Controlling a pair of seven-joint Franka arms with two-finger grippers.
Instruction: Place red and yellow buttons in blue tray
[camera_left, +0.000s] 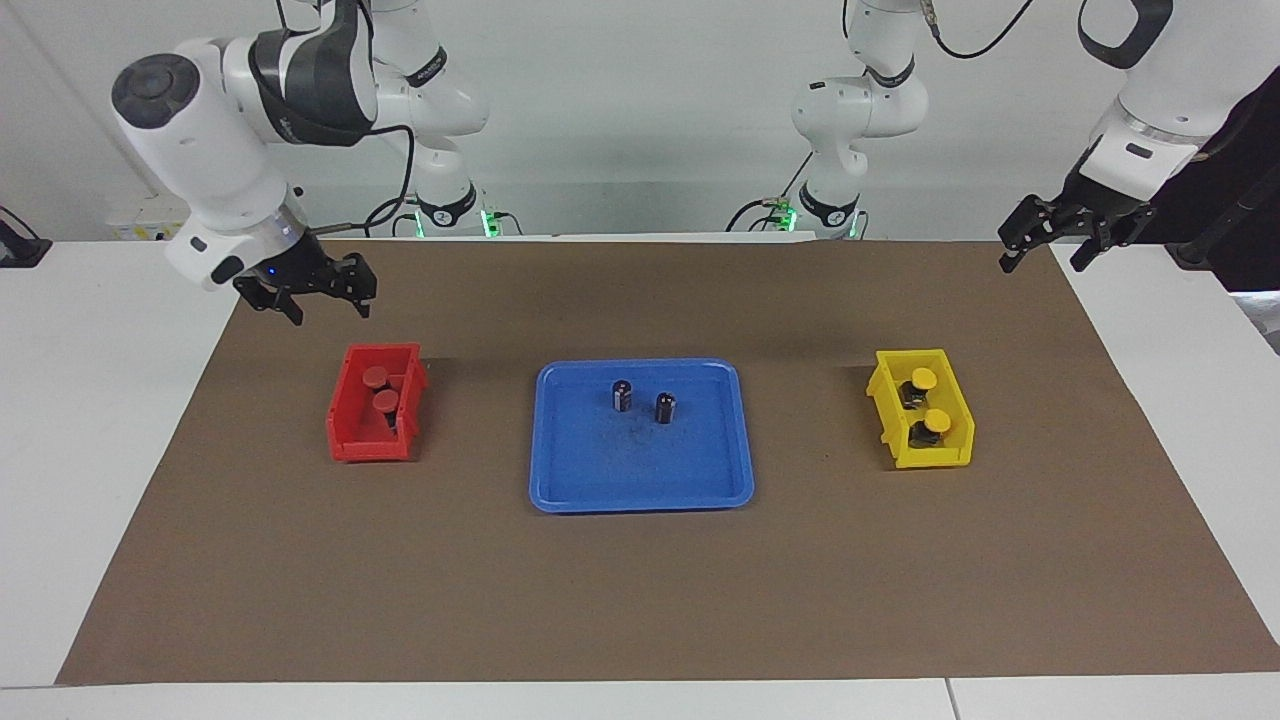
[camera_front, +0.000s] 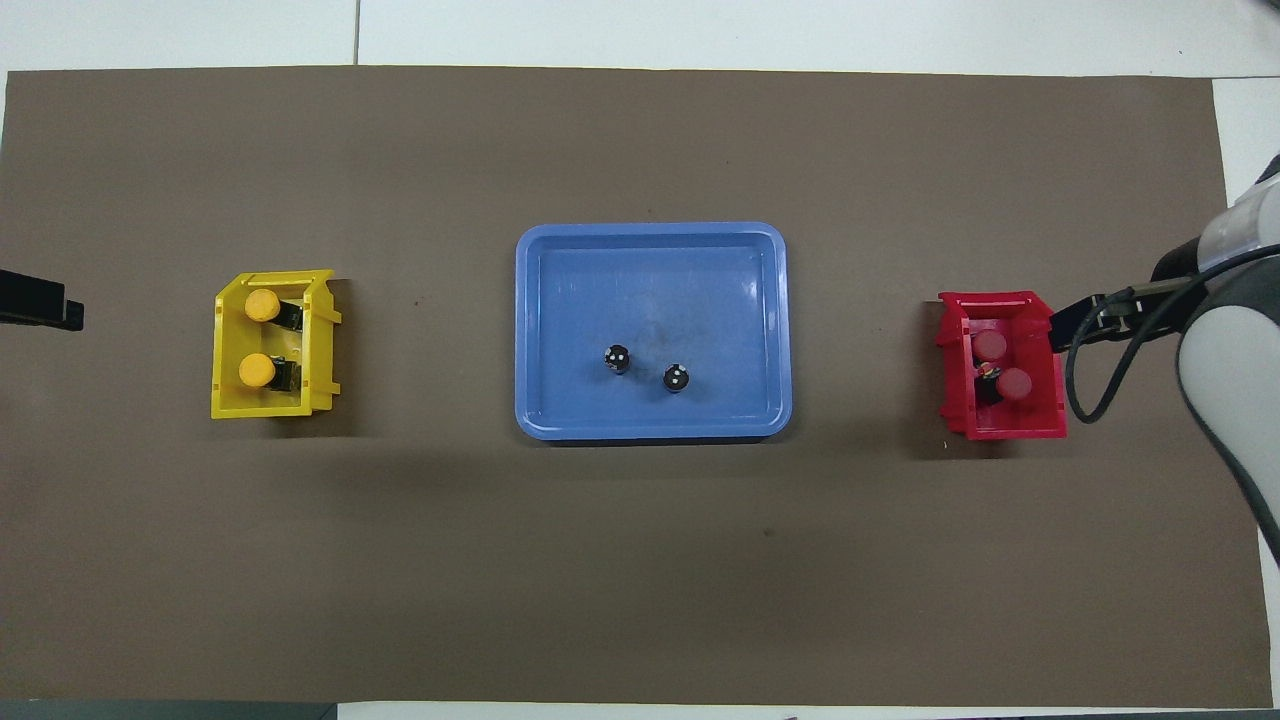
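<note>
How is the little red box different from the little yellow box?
The small red plastic bin holds two red-capped push buttons; the small yellow plastic bin holds two yellow-capped ones. The red bin sits toward the right arm's end, the yellow toward the left arm's. Both look alike in shape and size.
</note>
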